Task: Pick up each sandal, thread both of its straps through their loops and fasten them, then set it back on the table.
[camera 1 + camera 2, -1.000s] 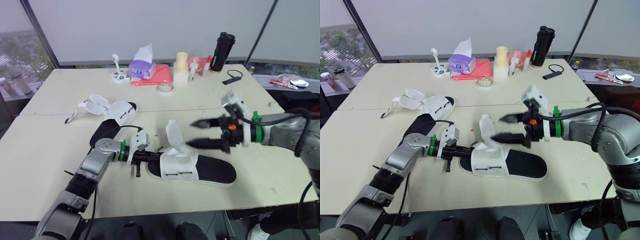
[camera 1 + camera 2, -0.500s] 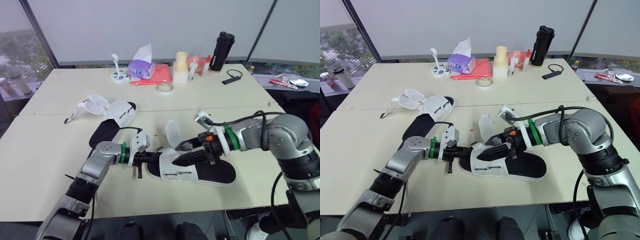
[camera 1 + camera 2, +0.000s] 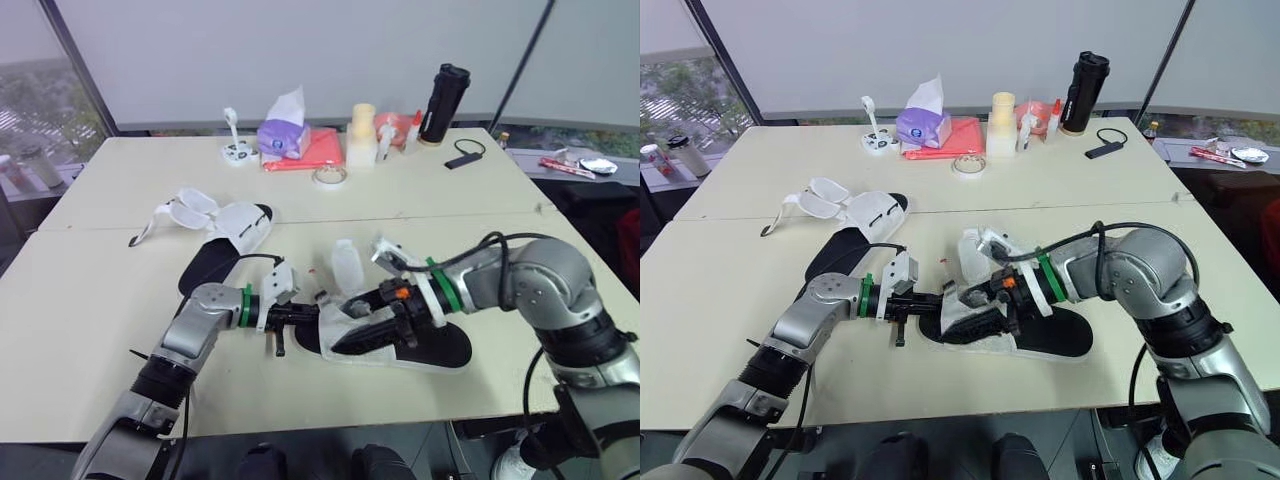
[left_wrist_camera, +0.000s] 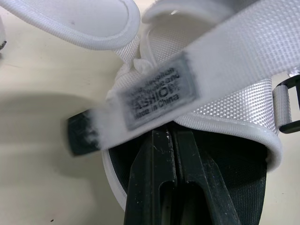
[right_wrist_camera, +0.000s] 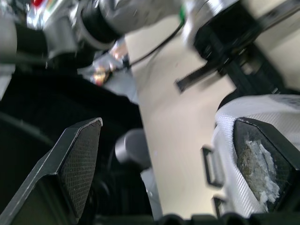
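Strap-fastening step on the near sandal [image 3: 440, 346], which lies flat on the bench [image 3: 90, 300], low centre of frame. Left gripper [image 3: 300, 314]: jaws shut, tips tucked under the toe strap. Right gripper [image 3: 365, 328]: jaws wide open over the white upper, holding nothing. The loose strap [image 3: 345, 268] slants across over the upper. Next, I judge: pinch it and feed it through its loop.

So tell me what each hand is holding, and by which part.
Right hand: nothing; open, one finger against the white upper of the near sandal. Left hand: fingers shut, tucked under that upper at the sandal's end; grip cannot be told.
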Controlling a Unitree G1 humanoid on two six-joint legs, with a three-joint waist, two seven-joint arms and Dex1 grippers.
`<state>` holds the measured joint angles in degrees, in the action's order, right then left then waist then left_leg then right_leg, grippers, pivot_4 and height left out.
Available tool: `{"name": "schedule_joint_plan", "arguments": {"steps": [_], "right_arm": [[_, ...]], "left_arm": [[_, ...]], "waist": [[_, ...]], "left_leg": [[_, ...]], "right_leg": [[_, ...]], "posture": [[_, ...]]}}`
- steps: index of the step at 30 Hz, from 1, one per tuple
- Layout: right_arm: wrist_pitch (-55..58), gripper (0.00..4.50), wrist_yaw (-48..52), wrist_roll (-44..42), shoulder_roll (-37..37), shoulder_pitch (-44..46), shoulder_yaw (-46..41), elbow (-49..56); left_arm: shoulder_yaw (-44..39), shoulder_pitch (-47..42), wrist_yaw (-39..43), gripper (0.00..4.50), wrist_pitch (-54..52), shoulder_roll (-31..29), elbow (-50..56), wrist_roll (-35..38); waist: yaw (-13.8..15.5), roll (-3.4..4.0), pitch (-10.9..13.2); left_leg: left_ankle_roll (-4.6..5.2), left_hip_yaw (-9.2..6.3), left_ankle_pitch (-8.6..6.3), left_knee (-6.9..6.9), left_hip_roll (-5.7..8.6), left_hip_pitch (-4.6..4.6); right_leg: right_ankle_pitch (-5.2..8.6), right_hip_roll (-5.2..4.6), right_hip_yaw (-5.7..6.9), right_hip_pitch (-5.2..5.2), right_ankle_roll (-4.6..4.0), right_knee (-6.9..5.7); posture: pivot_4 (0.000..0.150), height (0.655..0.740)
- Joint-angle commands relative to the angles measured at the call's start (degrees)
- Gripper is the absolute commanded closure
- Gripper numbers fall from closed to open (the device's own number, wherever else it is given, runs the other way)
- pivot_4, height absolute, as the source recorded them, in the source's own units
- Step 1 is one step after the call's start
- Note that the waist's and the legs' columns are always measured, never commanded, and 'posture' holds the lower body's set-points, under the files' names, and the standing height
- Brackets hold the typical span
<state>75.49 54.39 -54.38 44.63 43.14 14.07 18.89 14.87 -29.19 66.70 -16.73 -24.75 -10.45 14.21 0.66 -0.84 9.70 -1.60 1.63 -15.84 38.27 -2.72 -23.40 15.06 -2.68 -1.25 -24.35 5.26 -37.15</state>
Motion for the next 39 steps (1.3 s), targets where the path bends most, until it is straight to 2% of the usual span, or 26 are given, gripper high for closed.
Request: {"name": "schedule_joint_plan", "arguments": {"steps": [1,5,14,17,23,31,34,39], "right_arm": [[-5.74,0.02,-1.07,5.67,0.33,1.59,-0.13,1.37],[-7.67,0.02,-2.88,9.63,-1.23,2.18,1.37,1.48],[-6.10,0.02,-4.97,12.15,-5.23,-0.57,5.22,2.96],[-5.60,1.24,-5.45,12.46,-5.91,-0.60,5.36,3.17],[-4.92,4.41,-6.82,13.03,-6.30,-0.82,4.39,3.72],[-5.65,4.41,-8.36,10.00,-6.81,-1.10,-5.13,4.41],[-4.64,3.60,-8.60,8.70,-5.19,-2.86,-7.63,7.11],[-2.77,1.14,-11.14,9.79,-3.60,-3.98,-6.67,9.70]], "left_arm": [[-0.76,0.26,-0.25,4.50,0.29,-0.39,0.92,0.01],[-0.50,-0.17,-0.23,4.50,0.41,-0.07,0.50,-0.08],[-0.34,-0.77,-0.20,4.50,0.98,0.35,-0.40,-0.40],[-0.36,-0.52,-0.29,4.50,0.98,0.22,-0.14,-0.42],[-0.47,-0.11,-0.47,4.50,0.80,0.05,0.27,-0.35],[-0.39,-0.06,-0.71,4.50,1.02,0.43,0.10,-0.35],[-0.35,-0.02,-0.59,4.50,1.03,0.41,0.09,-0.31],[-0.15,-0.32,-0.24,4.50,1.23,0.45,-0.40,-0.36]], "waist": [[-0.17,0.00,0.00],[-0.21,0.00,0.00],[-0.02,0.00,0.00],[-0.03,0.00,0.00],[-0.05,0.00,0.00],[-0.01,0.00,0.00],[0.07,0.00,0.00],[-0.07,0.00,0.00]], "left_leg": [[0.00,0.00,0.00,0.00,0.00,0.00],[0.00,-0.01,0.00,0.00,-0.01,0.03],[0.00,0.00,0.00,0.01,0.00,0.01],[0.00,-0.01,0.00,0.01,0.00,0.01],[0.00,-0.01,0.00,0.00,0.00,0.01],[0.00,-0.01,0.00,0.00,0.00,0.01],[0.00,-0.01,0.00,0.00,0.00,0.01],[0.00,-0.02,0.00,-0.01,-0.01,0.01]], "right_leg": [[0.00,0.00,0.00,0.00,0.00,-0.02],[0.00,0.04,0.00,0.00,0.00,-0.04],[0.00,0.02,0.00,0.00,0.00,-0.03],[0.00,0.02,0.00,0.00,0.00,-0.03],[0.00,0.02,0.00,0.00,0.00,-0.03],[0.00,0.02,0.00,0.00,0.00,-0.03],[0.00,0.02,0.00,0.00,0.00,-0.02],[0.00,0.03,0.00,-0.01,0.00,-0.02]], "posture": [[0.150,0.7394],[0.150,0.7394],[0.150,0.7394],[0.150,0.7394],[0.150,0.7394],[0.150,0.7394],[0.150,0.7394],[0.150,0.7394]]}}
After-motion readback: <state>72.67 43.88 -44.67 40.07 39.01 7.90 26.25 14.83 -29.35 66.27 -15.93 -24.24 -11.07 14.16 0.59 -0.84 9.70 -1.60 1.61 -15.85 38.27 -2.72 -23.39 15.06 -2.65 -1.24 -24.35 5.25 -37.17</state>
